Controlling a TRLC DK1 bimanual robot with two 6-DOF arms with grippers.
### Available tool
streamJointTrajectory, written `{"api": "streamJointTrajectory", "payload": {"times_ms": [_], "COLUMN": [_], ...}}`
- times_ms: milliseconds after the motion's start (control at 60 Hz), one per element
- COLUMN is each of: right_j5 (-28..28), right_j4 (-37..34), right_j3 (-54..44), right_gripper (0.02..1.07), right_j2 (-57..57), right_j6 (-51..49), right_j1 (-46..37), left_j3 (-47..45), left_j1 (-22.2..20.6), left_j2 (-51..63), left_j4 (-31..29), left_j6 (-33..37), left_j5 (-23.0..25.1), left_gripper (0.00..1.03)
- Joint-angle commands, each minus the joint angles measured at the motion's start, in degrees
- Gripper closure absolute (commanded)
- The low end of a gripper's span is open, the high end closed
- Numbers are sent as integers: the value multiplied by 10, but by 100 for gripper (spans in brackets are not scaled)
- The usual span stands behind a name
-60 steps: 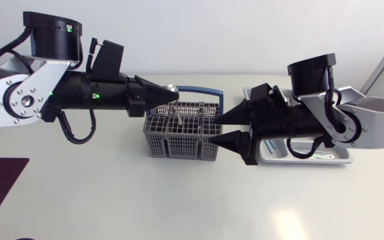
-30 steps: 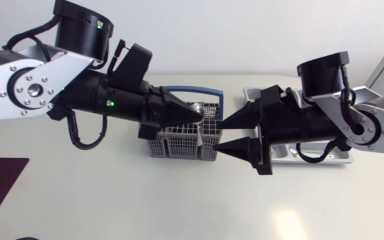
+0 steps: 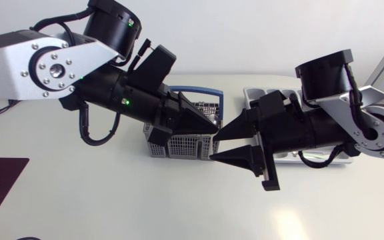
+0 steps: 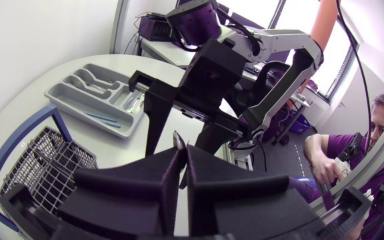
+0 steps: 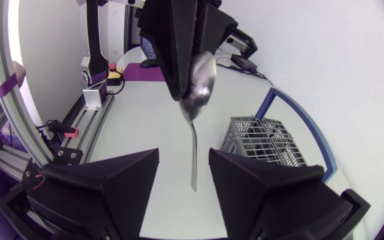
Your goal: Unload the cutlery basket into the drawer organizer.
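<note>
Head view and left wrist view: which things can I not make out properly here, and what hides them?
Spoon: in the head view partly hidden by the left gripper; in the left wrist view only an edge shows.
Cutlery basket: its contents, head view, covered by the left arm.
Drawer organizer: head view, largely behind the right arm.

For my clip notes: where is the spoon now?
In the right wrist view the spoon hangs handle-down from the left gripper, shut on its bowl, inside the open right gripper, near the basket.
</note>
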Motion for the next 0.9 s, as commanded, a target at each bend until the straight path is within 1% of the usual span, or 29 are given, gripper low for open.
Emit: {"api": "streamJointTrajectory", "payload": {"times_ms": [0,33,150,367,533,567,617,650,883], "right_j5": [-7,-7,-7,-7,-8,-7,-7,-7,-8], "right_j4": [-7,-7,-15,-21,-21,-21,-21,-21,-38], "right_j3": [-14,-14,-14,-13,-12,-11,-11,-11,-11], "right_gripper": [66,66,79,95,95,97,98,101,101], "right_j2": [-9,-9,-13,-16,-14,-13,-12,-11,-5], "right_j6": [-14,-14,-22,-28,-28,-28,-28,-28,-41], "right_j1": [5,5,5,5,4,4,5,5,5], "left_j3": [26,29,33,40,45,47,47,47,51], "left_j1": [-6,-6,-6,-5,-6,-6,-6,-6,-2], "left_j2": [17,19,22,26,31,32,32,32,37], "left_j4": [-17,-25,-30,-36,-39,-40,-40,-40,-39], "left_j6": [19,24,27,27,27,27,27,27,26], "left_j5": [18,20,19,20,20,20,20,20,20], "left_gripper": [100,100,100,100,100,100,100,100,98]}}
